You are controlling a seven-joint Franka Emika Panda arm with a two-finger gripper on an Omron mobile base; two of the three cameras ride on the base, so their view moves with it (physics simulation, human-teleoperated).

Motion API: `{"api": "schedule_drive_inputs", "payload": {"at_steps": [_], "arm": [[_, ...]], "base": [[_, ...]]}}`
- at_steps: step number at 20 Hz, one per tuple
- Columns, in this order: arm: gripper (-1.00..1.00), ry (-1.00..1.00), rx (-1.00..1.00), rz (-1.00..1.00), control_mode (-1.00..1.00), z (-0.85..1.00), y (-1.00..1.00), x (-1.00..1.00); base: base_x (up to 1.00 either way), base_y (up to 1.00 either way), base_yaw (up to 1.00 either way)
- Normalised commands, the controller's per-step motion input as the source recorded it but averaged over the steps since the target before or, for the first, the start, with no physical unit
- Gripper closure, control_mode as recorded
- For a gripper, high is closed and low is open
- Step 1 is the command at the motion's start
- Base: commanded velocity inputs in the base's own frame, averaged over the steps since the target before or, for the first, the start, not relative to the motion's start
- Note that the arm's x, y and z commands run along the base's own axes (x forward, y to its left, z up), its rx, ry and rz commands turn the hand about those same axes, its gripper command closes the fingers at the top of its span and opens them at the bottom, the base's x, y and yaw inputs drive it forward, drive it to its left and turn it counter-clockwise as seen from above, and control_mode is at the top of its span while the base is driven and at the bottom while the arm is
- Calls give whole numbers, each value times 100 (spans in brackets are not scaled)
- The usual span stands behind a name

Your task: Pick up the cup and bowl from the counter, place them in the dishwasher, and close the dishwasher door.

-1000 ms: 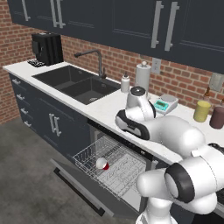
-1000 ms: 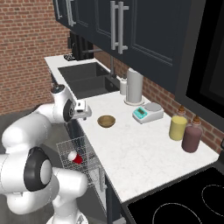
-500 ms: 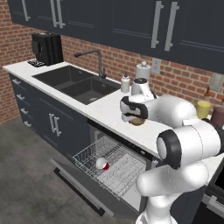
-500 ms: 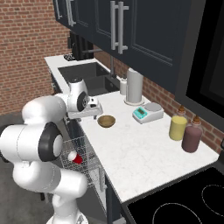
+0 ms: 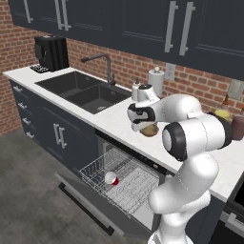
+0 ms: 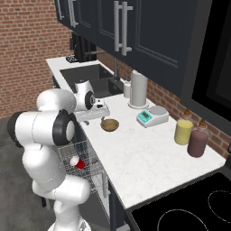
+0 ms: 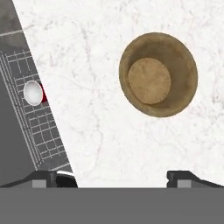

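Bowl (image 7: pixel 158 74) upright on counter (image 7: pixel 87 52), tan-brown, empty, near the front edge; also seen at (image 6: pixel 109 125) and partly behind the arm at (image 5: pixel 149 130). Cup (image 5: pixel 111 178) lying on its side in the pulled-out wire rack (image 5: pixel 121 178) of the dishwasher (image 5: pixel 138 167), white inside facing the hand camera at (image 7: pixel 34 92), red body at (image 6: pixel 77 162). Dishwasher door (image 5: pixel 90 209) dropped open below the rack. Gripper (image 7: pixel 111 177) hovering above the counter beside the bowl, fingers spread wide, nothing between them, not touching the bowl; in hand view bowl sits up and right of the gap between the tips. Gripper at (image 6: pixel 103 109) just left of the bowl in right base view, at (image 5: pixel 141 119) in left base view, pointing down at the counter. Farther back on the counter: white paper towel roll (image 6: pixel 138 89), small scale (image 6: pixel 152 116), yellow cylinder (image 6: pixel 183 131) and maroon cylinder (image 6: pixel 197 142) side by side near the brick wall (image 6: pixel 167 99). Sink (image 5: pixel 83 90) with faucet (image 5: pixel 102 64) to the left in left base view, black coffee machine (image 5: pixel 51 52) at the far end. Dark upper cabinets (image 5: pixel 143 24) above, stove top (image 6: pixel 194 212) at the near end in right base view.
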Motion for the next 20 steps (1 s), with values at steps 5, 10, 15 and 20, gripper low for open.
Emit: {"api": "schedule_drive_inputs", "payload": {"at_steps": [5, 10, 15, 20], "arm": [[-100, 0, -1, 3, -100, -31, -11, 23], [-100, 0, 0, 3, -100, -39, -10, 24], [-100, 0, 0, 0, -100, -28, 0, 29], [-100, 0, 0, 0, -100, -22, 0, 32]], "base": [[0, 0, 0], [0, 0, 0], [0, 0, 0], [0, 0, 0]]}}
